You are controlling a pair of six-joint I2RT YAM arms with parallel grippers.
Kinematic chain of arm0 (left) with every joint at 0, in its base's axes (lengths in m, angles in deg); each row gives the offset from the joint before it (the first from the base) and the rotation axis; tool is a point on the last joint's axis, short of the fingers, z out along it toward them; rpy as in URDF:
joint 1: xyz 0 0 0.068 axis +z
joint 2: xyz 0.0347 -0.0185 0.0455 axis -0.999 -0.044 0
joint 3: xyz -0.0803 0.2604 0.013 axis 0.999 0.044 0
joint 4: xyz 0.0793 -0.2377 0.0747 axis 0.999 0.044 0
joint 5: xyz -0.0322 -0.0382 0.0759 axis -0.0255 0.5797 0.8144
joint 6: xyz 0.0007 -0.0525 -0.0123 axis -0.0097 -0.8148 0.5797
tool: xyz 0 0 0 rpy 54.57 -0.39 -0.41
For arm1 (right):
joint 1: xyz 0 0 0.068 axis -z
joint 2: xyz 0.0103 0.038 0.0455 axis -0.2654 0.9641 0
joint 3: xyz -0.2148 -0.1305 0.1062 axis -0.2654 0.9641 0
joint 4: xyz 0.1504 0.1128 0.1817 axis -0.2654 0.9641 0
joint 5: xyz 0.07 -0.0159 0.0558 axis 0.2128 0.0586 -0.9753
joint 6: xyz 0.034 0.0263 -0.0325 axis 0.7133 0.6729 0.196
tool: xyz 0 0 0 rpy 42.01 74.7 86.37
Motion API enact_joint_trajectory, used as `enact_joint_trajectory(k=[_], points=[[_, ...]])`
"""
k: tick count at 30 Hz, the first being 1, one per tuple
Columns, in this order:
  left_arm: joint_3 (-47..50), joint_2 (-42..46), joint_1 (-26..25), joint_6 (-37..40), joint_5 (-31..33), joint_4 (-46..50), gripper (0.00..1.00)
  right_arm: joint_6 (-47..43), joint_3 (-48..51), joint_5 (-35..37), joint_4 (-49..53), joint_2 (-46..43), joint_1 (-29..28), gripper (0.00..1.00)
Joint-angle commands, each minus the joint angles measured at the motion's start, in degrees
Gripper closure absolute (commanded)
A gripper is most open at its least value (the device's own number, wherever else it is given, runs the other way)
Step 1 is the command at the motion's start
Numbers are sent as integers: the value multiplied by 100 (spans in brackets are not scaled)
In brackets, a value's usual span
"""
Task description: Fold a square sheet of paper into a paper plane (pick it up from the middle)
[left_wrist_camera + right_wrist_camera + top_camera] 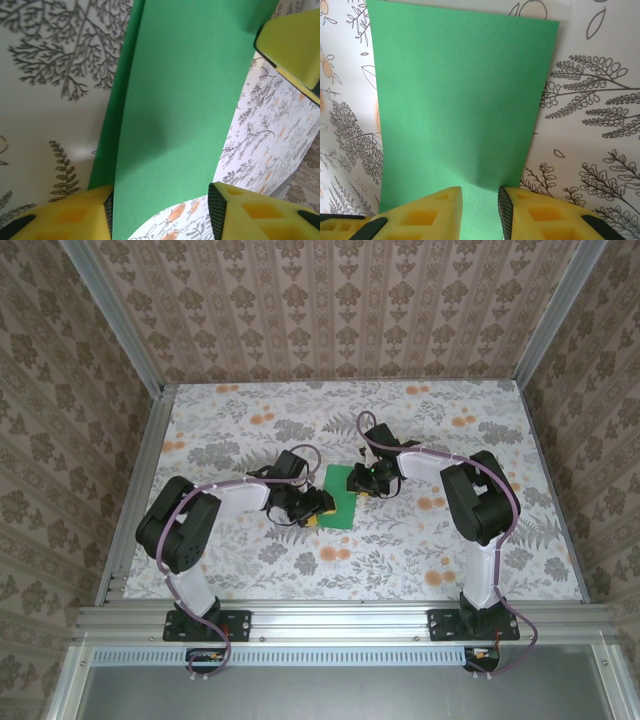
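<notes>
- Left hand [318, 510]: low over the counter [450, 540], at the near left corner of the square sheet of paper [338, 498].
- Left wrist view: left hand [160, 215] is released, with its 2 yellow pads [75, 217] well apart. The sheet [175, 110] runs down between them, its left edge against the left pad and open space on the right pad's side.
- Same view: the green shows 2 layers. The upper one bows up off the lower along the left side, and floral print is visible under its raised near edge.
- Top view: the sheet lies mid-counter between the 2 hands, as a green rectangle longer front-to-back than across.
- Right wrist view: the sheet [460, 100] is smooth, matte and unmarked, with both far corners crisp.
- Right hand [362, 482]: at the sheet's far right edge.
- Right wrist view: right hand [480, 215] is nearly clenched, with a narrow slit between the pads and green in the slit. Cannot tell whether it pinches the sheet.
- Left wrist view: 1 right-hand pad [292, 42] sits at the sheet's right edge, touching or just beside it.
</notes>
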Motion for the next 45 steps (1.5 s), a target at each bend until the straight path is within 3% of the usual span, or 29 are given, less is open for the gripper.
enact_joint_trajectory(k=[1,45], points=[[-135,-3,-72,-61,-180,-182,52,41,212,194,34,313,31,71],[-450,170,-309,145,-9,-298,52,6,284,163,12,406,48,71]])
